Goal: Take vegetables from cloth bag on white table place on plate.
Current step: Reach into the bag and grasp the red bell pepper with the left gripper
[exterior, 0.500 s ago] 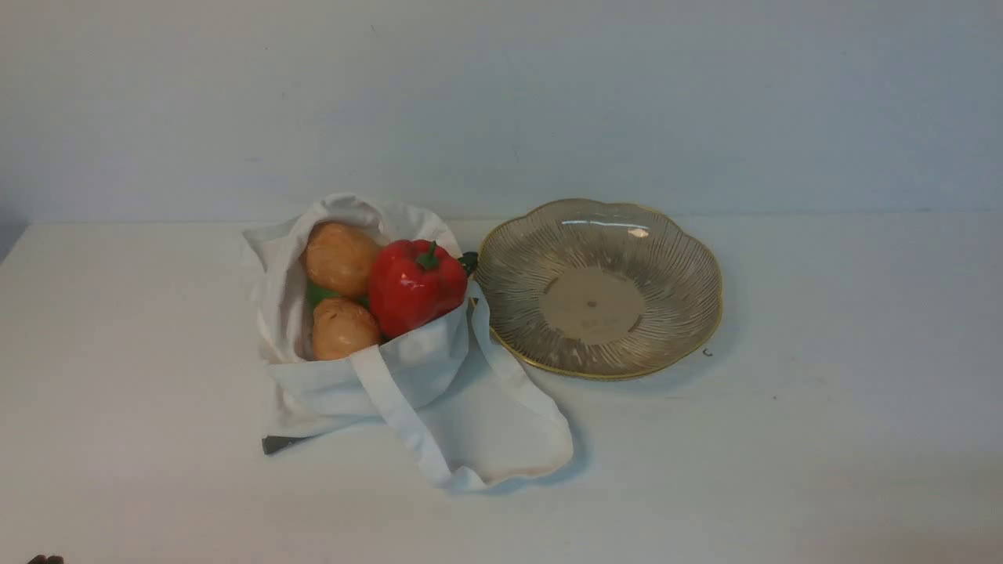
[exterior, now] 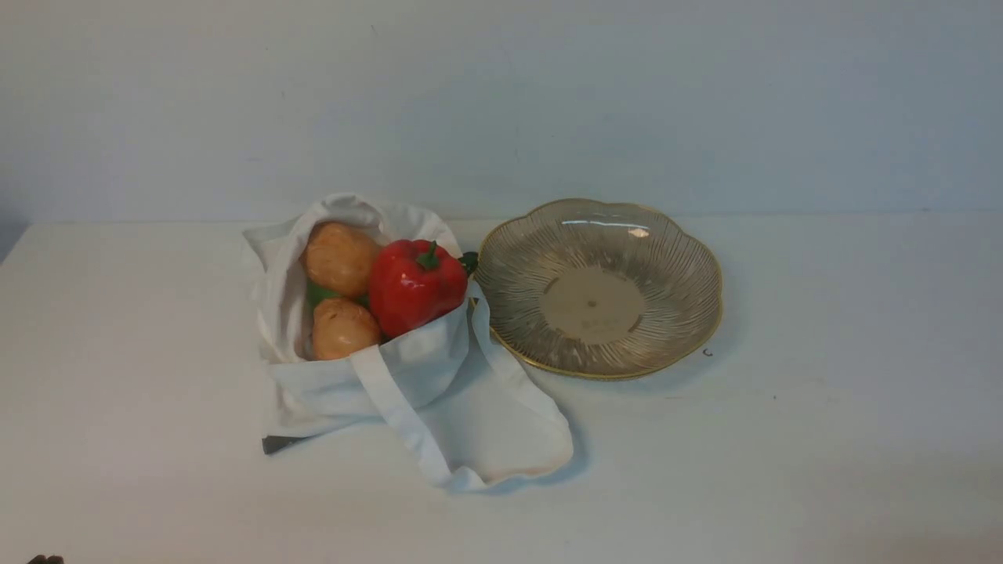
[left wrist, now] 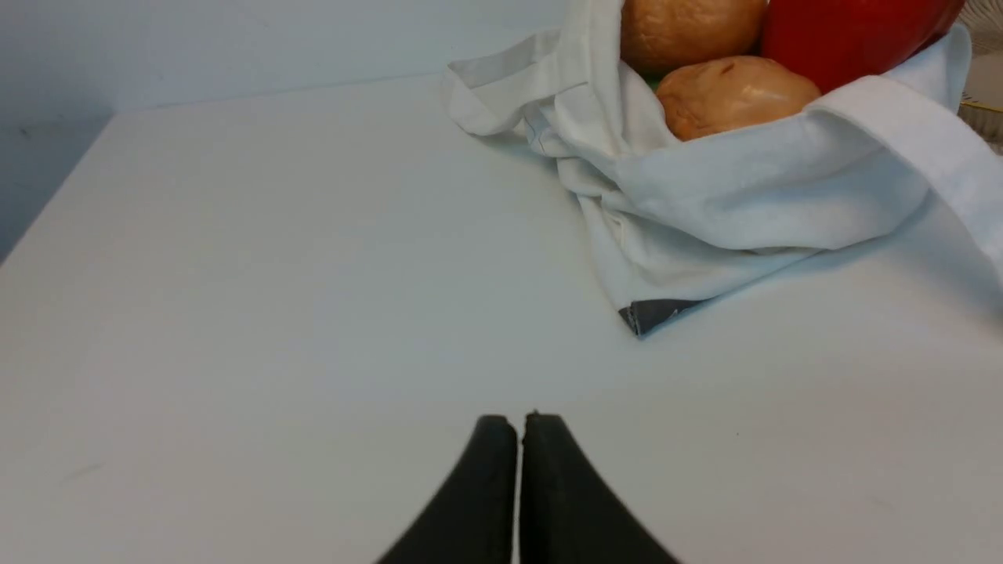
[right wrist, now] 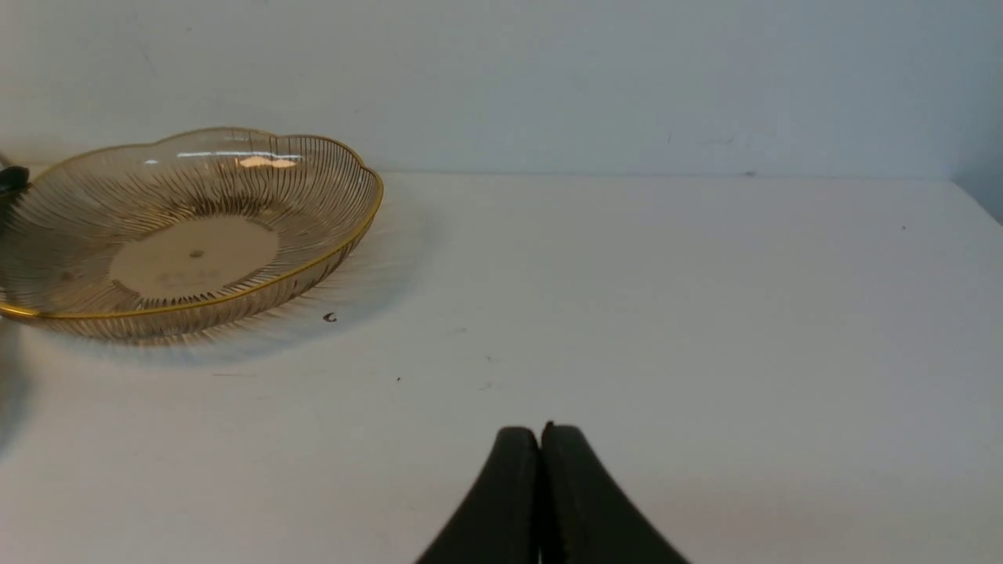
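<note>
The vegetables (exterior: 384, 291) are all in the cloth bag (exterior: 427, 376), none on the plate (exterior: 675, 291), so by the look of it nothing has been lifted yet. Start at the left claw (left wrist: 519, 427): tips pressed together, nothing between them, low over bare counter (left wrist: 235, 313) and well short of the bag's near corner. Right claw (right wrist: 541, 437), same story: pinched closed and empty, with the plate off ahead of it. Outward now. The bag lies slumped with its mouth folded open, which is why the load is on show. The red pepper (exterior: 417, 286) rides highest on the plate side, two potatoes (exterior: 339, 257) sit beside it, and a sliver of green vegetable (exterior: 317, 294) is wedged between them. The plate sits just beside the bag, so each carry should be short. I'd judge the pepper the easiest first pick, and whichever claw goes must spread its tips first.
</note>
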`<state>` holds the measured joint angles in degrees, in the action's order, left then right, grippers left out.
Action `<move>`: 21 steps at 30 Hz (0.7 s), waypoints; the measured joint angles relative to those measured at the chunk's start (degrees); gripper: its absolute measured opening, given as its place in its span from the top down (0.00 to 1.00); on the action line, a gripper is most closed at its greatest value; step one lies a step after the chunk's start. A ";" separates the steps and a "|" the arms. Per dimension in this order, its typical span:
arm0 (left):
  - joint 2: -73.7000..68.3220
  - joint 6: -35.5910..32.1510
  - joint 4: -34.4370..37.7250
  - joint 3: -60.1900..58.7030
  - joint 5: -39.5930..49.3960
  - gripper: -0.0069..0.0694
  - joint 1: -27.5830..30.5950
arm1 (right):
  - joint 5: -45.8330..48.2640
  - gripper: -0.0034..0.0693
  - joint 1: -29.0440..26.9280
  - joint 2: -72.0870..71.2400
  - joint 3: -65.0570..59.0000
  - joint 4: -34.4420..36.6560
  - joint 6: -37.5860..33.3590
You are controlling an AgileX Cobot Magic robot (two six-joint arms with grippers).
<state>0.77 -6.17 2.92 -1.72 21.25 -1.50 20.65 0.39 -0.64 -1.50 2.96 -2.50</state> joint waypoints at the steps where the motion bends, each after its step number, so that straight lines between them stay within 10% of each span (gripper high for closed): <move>1: 0.00 0.00 0.00 0.00 0.00 0.92 0.00 | 0.00 0.97 0.00 0.00 0.00 0.00 -0.14; 21: 0.00 0.00 0.00 0.00 0.00 0.92 0.00 | 0.00 0.97 0.00 0.00 0.00 0.00 1.03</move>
<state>0.77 -6.17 2.92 -1.72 21.25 -1.50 20.65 0.39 -0.64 -1.50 2.96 -1.47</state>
